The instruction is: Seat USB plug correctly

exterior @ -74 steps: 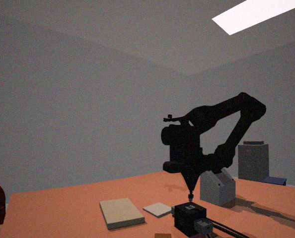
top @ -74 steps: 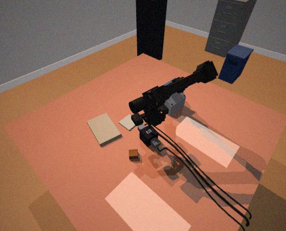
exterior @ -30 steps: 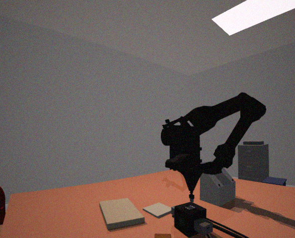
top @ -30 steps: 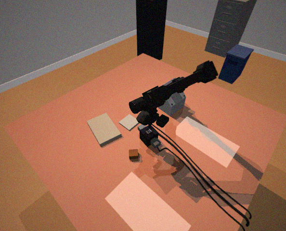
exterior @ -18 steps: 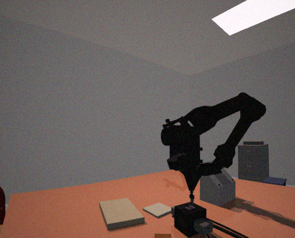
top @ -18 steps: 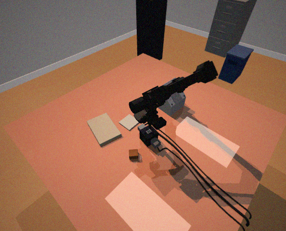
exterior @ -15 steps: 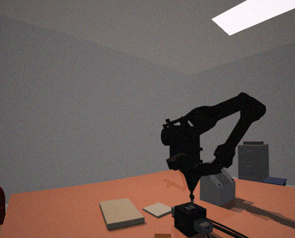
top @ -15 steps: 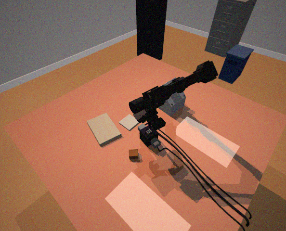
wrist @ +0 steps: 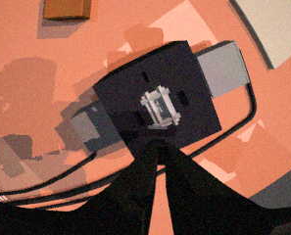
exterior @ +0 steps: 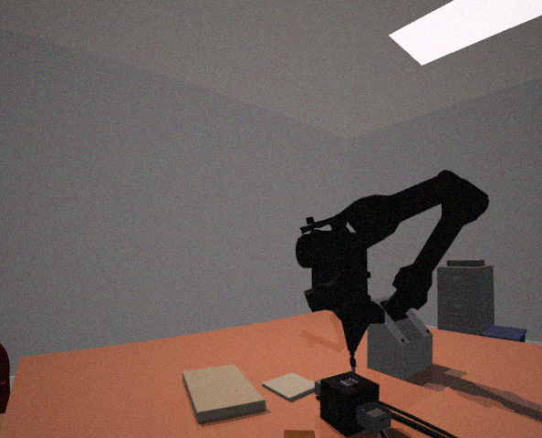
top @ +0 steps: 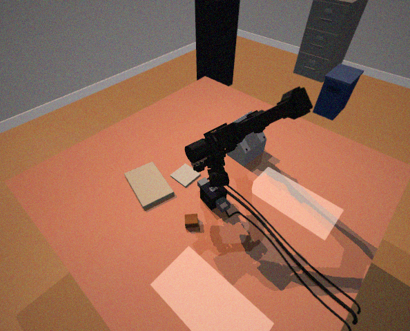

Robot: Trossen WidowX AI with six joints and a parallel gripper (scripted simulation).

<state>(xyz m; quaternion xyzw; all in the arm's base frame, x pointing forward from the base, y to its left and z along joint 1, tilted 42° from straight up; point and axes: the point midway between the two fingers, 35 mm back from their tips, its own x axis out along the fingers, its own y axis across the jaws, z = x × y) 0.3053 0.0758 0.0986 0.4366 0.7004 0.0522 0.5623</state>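
Observation:
The dark power cube (top: pixel 208 198) (exterior: pixel 336 401) (wrist: pixel 201 117) stands on the table. The pale-rimmed socket (top: pixel 212 188) (exterior: pixel 349 381) (wrist: pixel 172 109) on its top shows with no plug in it. My gripper (exterior: pixel 352 352) (wrist: pixel 161 155) points down and is shut on the small black USB plug (exterior: pixel 352 363), whose lower end hangs by the cube's top, behind the socket in the exterior view. In the wrist view the fingertips are just below the socket and largely hide the plug. Its way round and exact height above the cube cannot be told.
Grey blocks (wrist: pixel 225 70) (wrist: pixel 86 128) are attached at two of the cube's sides. Black cables (top: pixel 287 249) run off to the table's edge. An orange block (top: pixel 191 221) (wrist: pixel 68 9), a thick cream slab (top: pixel 150 185) (exterior: pixel 222 391) and a thin pale tile (top: pixel 185 174) (exterior: pixel 290 385) lie nearby.

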